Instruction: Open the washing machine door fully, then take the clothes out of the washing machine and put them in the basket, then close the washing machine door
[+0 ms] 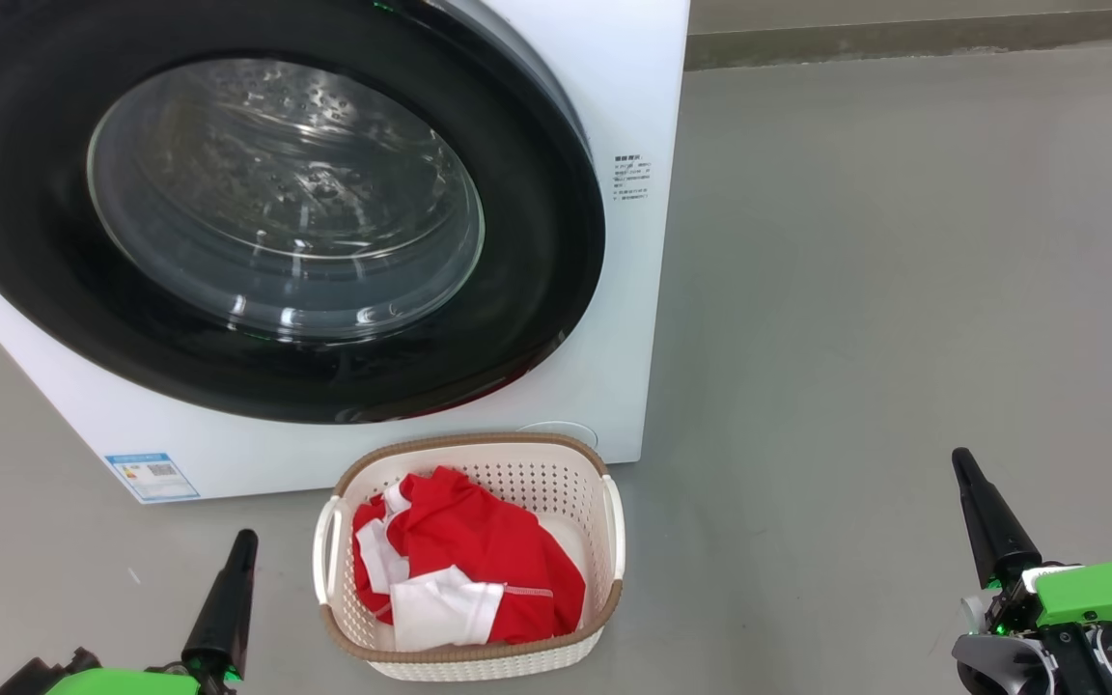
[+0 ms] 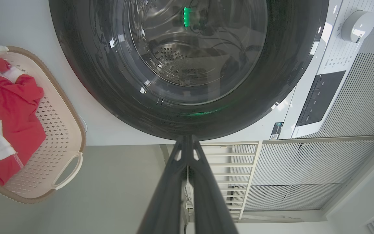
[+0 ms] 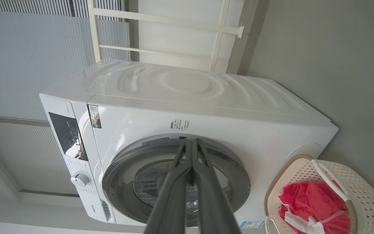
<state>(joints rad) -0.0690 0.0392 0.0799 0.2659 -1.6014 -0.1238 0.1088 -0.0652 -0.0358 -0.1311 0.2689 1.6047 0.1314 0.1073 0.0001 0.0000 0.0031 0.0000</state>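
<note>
Currently clothes (image 1: 464,560) in basket (image 1: 469,442), near left gripper (image 1: 245,537), well apart from right gripper (image 1: 961,461); both grippers closed tight, empty.

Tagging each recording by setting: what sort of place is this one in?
Probably a laundry corner of a lab or showroom: a white front-loading washing machine stands on a plain grey floor, a basket of red clothes before it, ribbed wall panels behind.

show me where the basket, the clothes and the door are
basket (image 1: 527,478), head view, on its perforated back wall
clothes (image 1: 479,545), head view, on the middle of the red fabric
door (image 1: 542,270), head view, on the right side of its black rim
</note>
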